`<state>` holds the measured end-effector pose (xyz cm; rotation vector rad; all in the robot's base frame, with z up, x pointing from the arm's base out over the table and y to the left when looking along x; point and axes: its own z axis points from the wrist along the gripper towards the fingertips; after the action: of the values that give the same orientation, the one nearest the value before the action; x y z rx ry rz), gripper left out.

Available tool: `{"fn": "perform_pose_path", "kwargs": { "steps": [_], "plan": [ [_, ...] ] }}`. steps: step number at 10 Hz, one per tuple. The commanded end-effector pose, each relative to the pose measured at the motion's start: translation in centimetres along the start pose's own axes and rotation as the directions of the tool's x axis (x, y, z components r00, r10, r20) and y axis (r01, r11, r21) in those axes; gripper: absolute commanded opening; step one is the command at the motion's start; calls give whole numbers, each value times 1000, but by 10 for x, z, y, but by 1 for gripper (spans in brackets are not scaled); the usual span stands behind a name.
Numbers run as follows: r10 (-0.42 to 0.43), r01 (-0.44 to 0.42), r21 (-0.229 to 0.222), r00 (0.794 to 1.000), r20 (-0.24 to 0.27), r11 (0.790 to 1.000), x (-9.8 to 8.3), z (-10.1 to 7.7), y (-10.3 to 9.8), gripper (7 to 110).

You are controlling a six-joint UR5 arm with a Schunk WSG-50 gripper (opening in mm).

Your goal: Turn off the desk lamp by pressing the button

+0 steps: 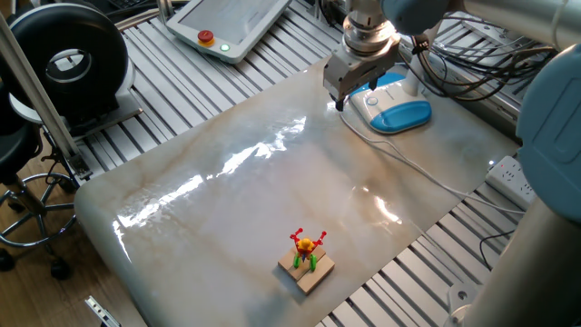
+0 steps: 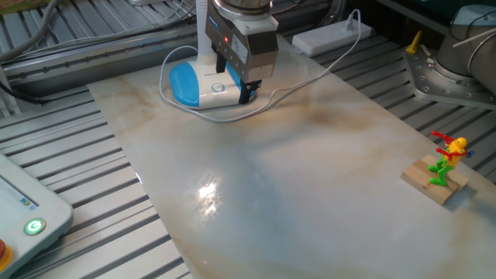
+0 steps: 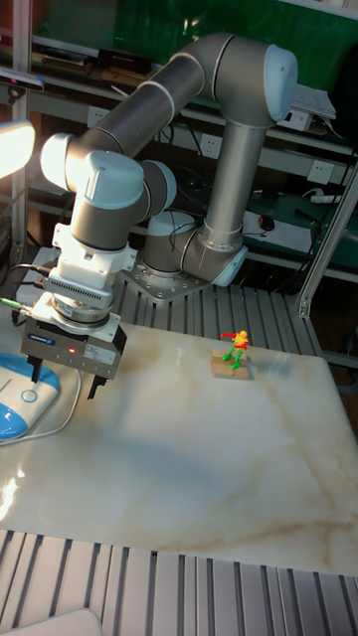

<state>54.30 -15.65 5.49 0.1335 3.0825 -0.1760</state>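
Marbled tabletop (image 2: 310, 194) is bordered by slatted aluminium. Desk lamp (image 1: 399, 113), white and sky-blue, is placed at one far corner. Gripper (image 3: 67, 383) is held open and empty just above its base. Button (image 2: 219, 87) is seen beside one fingertip.
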Motion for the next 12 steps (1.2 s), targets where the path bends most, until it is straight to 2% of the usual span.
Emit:
{"fn": "perform_pose_path", "kwargs": {
  "steps": [1, 12],
  "plan": [
    [6, -6, -29, 1000, 4, 1000, -3, 5, 3, 88],
    [-1, 1, -16, 1000, 6, 1000, -3, 23, -1, 88]
  ]
}}
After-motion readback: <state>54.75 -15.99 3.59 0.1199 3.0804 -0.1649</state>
